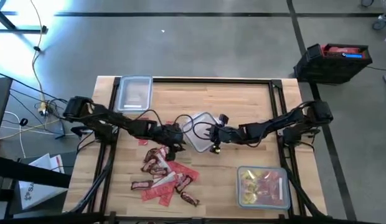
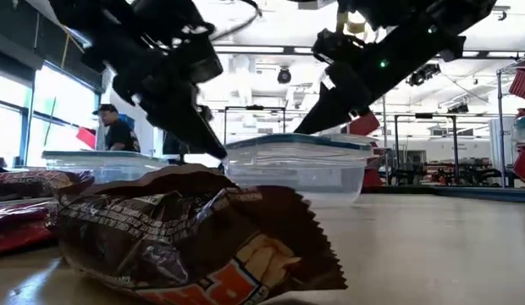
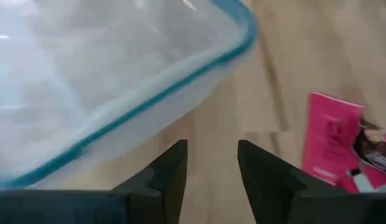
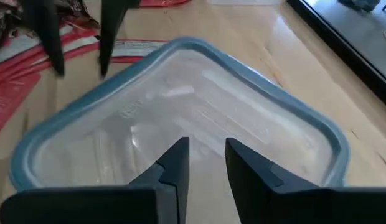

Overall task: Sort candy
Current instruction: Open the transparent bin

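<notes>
We've got yellows binned in the front container [image 1: 262,188]; red and brown candy [image 1: 163,177] still loose. Left gripper [image 3: 211,165] and right gripper [image 4: 204,158] both spread, empty, the right over the centre container [image 1: 202,132], the left beside it.

Two dark jointed arms, black cables looped alongside — tapered black fingers [image 4: 174,163].

Loose heap of candy [image 1: 165,177], red flat packets and dark brown mini bars overlapping, lower left-centre of the high view; yellow and red pieces [image 1: 261,185] lower right.
</notes>
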Controlling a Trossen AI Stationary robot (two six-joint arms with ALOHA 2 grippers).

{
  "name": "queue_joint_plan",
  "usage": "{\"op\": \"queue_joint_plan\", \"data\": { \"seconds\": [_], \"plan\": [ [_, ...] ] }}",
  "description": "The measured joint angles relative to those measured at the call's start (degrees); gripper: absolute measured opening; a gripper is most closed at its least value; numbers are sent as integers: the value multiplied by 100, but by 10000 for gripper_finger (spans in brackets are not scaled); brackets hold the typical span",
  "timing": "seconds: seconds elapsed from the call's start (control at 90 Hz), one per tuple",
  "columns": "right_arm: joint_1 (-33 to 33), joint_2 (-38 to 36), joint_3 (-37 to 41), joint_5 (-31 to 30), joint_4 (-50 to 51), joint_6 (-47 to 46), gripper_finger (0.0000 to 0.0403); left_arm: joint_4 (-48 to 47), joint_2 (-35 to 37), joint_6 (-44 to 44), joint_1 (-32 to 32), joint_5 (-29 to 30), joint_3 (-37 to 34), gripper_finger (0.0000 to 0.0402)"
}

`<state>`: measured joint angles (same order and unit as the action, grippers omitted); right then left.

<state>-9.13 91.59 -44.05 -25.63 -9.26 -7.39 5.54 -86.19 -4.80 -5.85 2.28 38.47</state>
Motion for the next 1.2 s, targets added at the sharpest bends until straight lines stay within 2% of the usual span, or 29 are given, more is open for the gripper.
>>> {"op": "queue_joint_plan", "data": {
  "seconds": [0.156, 0.333, 0.444, 0.589, 0.756, 0.878, 0.967, 1.078, 1.2],
  "plan": [
    [-238, 97, -2, -126, -86, -141, 75, 618, 190, -114, 161, 345, -570, 126],
    [-247, 393, -3, -336, -178, -144, 75, 2217, -297, -62, 584, 407, -1121, 126],
    [-67, 610, -31, -353, -430, -169, 75, 2818, -742, -50, 778, 159, -1160, 126],
    [123, 799, -35, 72, -798, -46, 75, 3521, -1293, 52, 808, -268, -1061, 126],
    [164, 807, -28, 184, -744, 31, 75, 3438, -1475, 143, 730, -529, -853, 126],
    [112, 807, -34, 312, -654, 193, 75, 2693, -1205, 105, 724, -841, -842, 126],
    [26, 722, -28, 461, -627, 93, 75, 2324, -996, 38, 747, -532, -852, 126],
    [-83, 564, 4, 627, -780, -76, 75, 2495, -917, -94, 807, -7, -841, 126],
    [-188, 463, 15, 499, -992, -176, 75, 2467, -960, -85, 820, -68, -845, 126]
  ]
}}
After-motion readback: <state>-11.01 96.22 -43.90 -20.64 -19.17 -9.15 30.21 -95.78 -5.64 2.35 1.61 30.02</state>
